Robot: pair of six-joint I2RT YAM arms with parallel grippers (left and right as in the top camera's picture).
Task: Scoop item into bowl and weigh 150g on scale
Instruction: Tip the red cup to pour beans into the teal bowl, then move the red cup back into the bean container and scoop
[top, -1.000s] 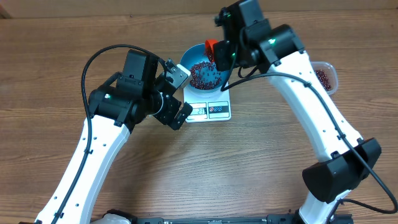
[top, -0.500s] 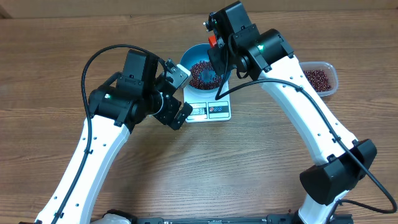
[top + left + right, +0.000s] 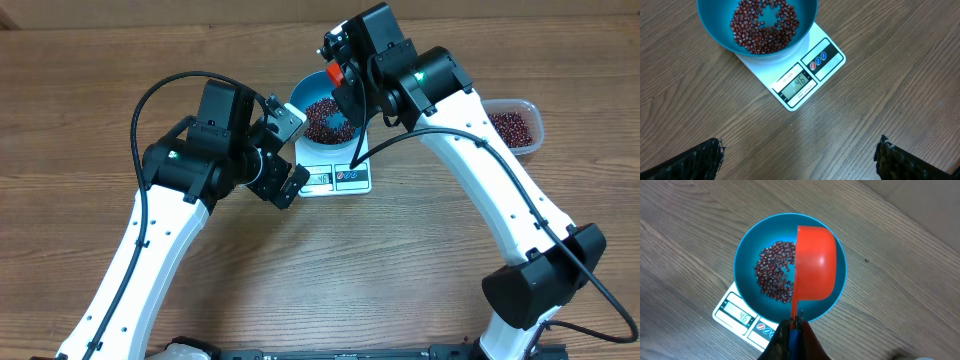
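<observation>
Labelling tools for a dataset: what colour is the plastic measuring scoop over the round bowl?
Bright red; the plastic measuring scoop shows best in the right wrist view.

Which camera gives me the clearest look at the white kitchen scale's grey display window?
Left wrist: the grey display window sits central, unobstructed, its digits large. Right wrist shows it smaller, beside the round blue bowl. Overhead shows only a tiny patch, digits unreadable.

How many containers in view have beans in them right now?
2. The round deep blue bowl sits on the flat white kitchen scale; the clear rounded-rectangular plastic tub stands at the far right of the table. The red plastic scoop faces away, so its inside is hidden.
</observation>
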